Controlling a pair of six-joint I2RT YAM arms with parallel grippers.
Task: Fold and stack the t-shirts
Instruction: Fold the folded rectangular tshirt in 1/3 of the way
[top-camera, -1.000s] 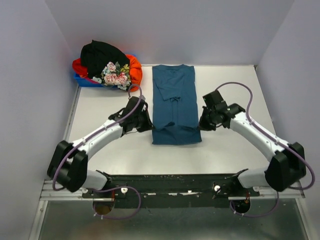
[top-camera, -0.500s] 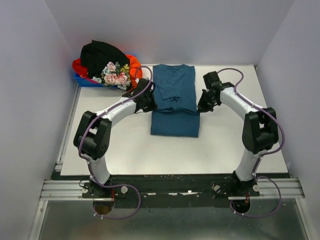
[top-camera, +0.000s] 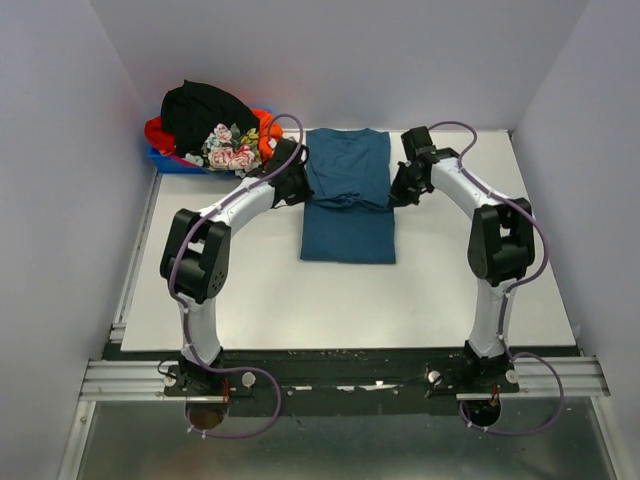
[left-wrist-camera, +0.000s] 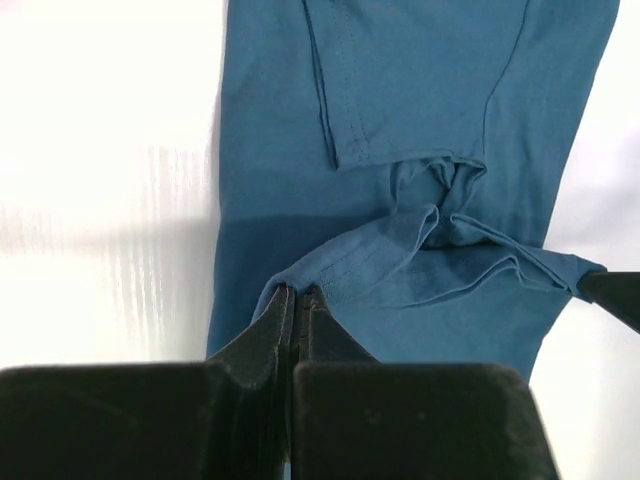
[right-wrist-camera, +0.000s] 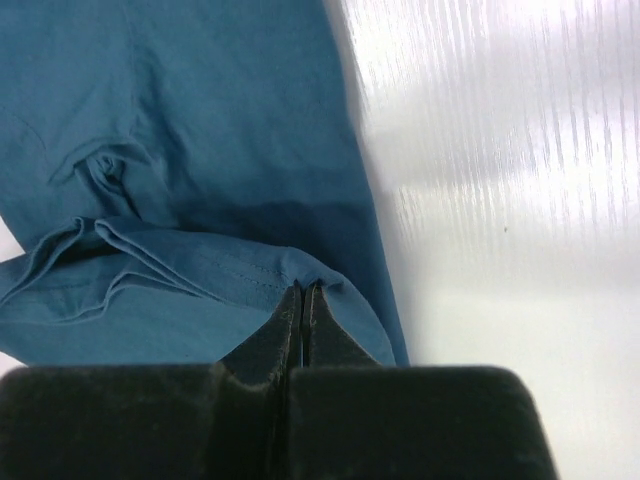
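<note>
Top external view, near to far. Arm bases sit at the 6 o'clock edge of the bench. The left arm and right arm reach toward 12 o'clock, one on each side of the teal shirt.

The teal shirt lies lengthwise on the bench, from the centre up to 12 o'clock, narrow, with its sides folded in. The near part is flat and smooth. About midway along, a band of cloth is raised and bunched across the width. The left jaws are at the shirt's 9 o'clock edge and the right jaws at its 3 o'clock edge, level with each other.

Left wrist view: the left jaws are together, clamped on a stitched hem of the teal shirt. The cloth peaks at the tips. A rumpled ridge runs off toward 3 o'clock, where a dark tip at the frame edge meets its other end.

Right wrist view: the right jaws are together, clamped on the same stitched hem. Pleats fan out toward 9 o'clock above the lower layer. White bench shows from 12 to 3 o'clock.

Far corner, 10 o'clock: a blue bin, heaped. A black shirt is on top, a flowered shirt hangs down the near side, and an orange-red shirt bulges toward 3 o'clock. The heap is just beside the teal shirt's far corner; I cannot tell if they touch.
</note>
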